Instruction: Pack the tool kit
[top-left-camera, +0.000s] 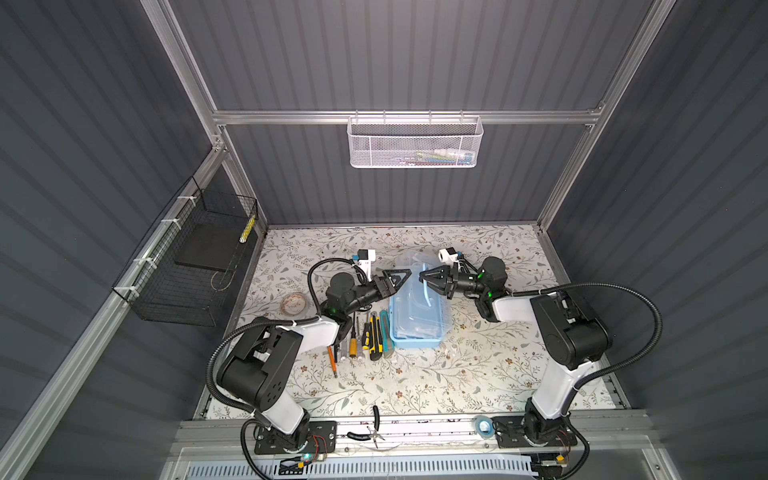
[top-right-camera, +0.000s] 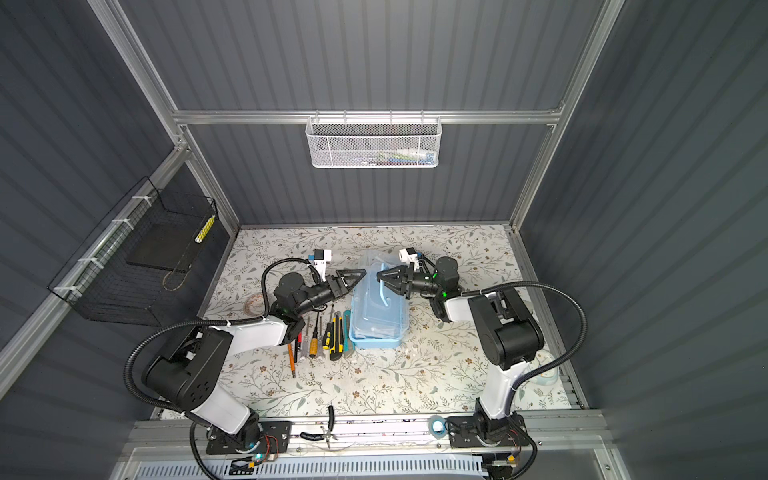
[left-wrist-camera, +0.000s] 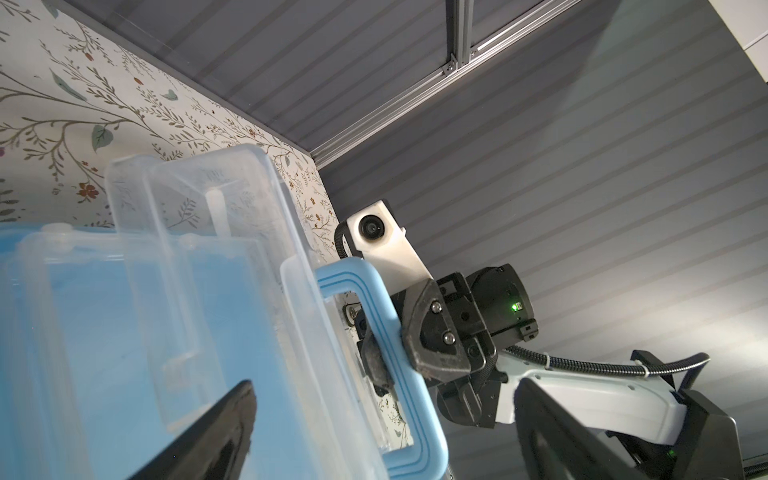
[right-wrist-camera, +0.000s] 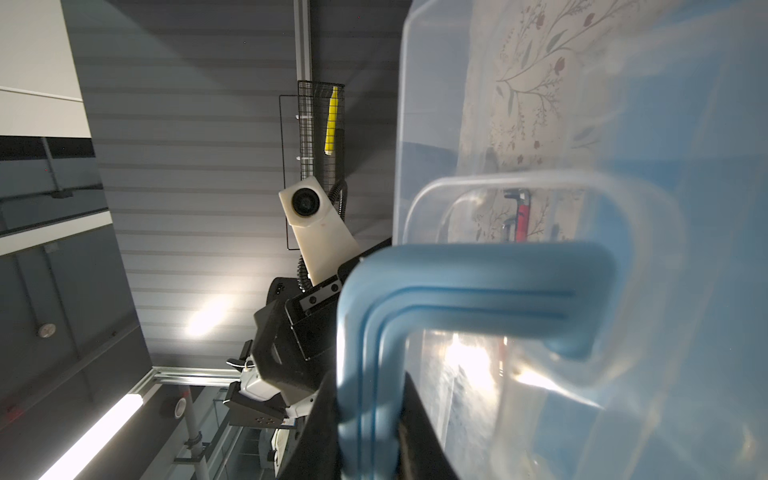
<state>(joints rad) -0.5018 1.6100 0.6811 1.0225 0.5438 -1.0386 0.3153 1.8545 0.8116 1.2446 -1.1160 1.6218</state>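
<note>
Between the right pincer's clamped jaws sits the handle, lid partly raised; left pincer, jaws apart, waits alongside. Opening step, I judge; next, swing lid clear.

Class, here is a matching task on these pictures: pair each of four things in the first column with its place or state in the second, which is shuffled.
Column one
1. left gripper
2. right gripper
3. white mesh basket
4. yellow-black utility knife

Column two
A. hangs on the back rail
B. lies on the table beside the box
C. open
D. shut on the light-blue handle

Pairs: 1-C, 2-D, 3-A, 4-B
</note>
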